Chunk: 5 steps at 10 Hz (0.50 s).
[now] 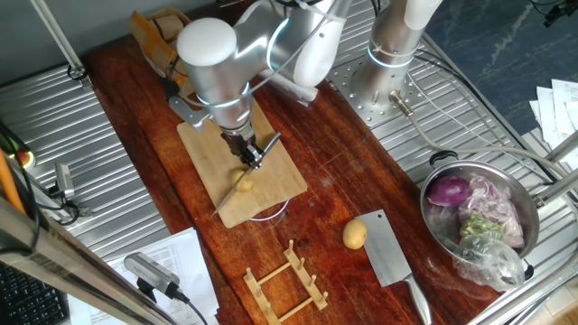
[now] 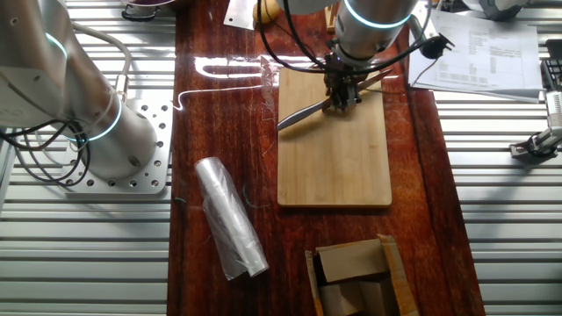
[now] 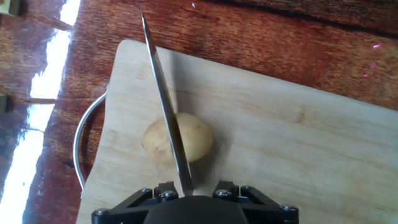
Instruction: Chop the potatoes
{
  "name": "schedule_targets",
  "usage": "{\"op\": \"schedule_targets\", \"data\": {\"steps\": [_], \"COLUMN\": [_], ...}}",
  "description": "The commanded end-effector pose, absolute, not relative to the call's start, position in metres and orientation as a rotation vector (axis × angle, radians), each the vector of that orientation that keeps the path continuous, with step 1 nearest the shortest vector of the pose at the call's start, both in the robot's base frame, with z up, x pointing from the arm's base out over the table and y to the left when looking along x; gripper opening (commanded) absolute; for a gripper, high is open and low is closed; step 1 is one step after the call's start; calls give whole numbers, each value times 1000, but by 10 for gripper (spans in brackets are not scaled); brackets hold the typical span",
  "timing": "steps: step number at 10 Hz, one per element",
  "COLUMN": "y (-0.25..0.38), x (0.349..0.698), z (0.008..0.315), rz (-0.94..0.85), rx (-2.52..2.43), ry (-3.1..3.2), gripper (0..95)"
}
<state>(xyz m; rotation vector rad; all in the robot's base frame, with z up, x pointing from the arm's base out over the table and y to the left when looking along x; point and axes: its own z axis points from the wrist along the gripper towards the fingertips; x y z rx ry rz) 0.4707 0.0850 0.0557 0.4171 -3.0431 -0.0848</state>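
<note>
1. Bamboo is the material of the cutting board (image 1: 237, 167), which lies on the dark wooden table (image 1: 334, 153).
2. A knife (image 3: 166, 109) is clamped in the gripper (image 1: 246, 149), whose jaws are closed on its handle.
3. One potato (image 3: 178, 138) is seen on the board near its edge, with the blade set across its top.
4. A second potato (image 1: 354, 235) is seen on the table, just beside a cleaver (image 1: 390, 257).
5. A steel bowl (image 1: 533, 230) with a purple onion (image 1: 449, 191) is placed well apart.

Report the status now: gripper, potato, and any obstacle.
Gripper shut on thin steel knife. Blade over small yellow-tan potato on bamboo cutting board; cut depth unclear. Nothing blocking.
</note>
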Motion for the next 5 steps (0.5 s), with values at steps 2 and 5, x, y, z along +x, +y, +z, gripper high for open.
{"op": "schedule_targets", "data": {"steps": [2,5], "y": [87,85], "x": [473,475], "z": [58,55], "rz": [-88,-75], "rx": [424,444], "ry": [-3041,-3049], "gripper": [0,0]}}
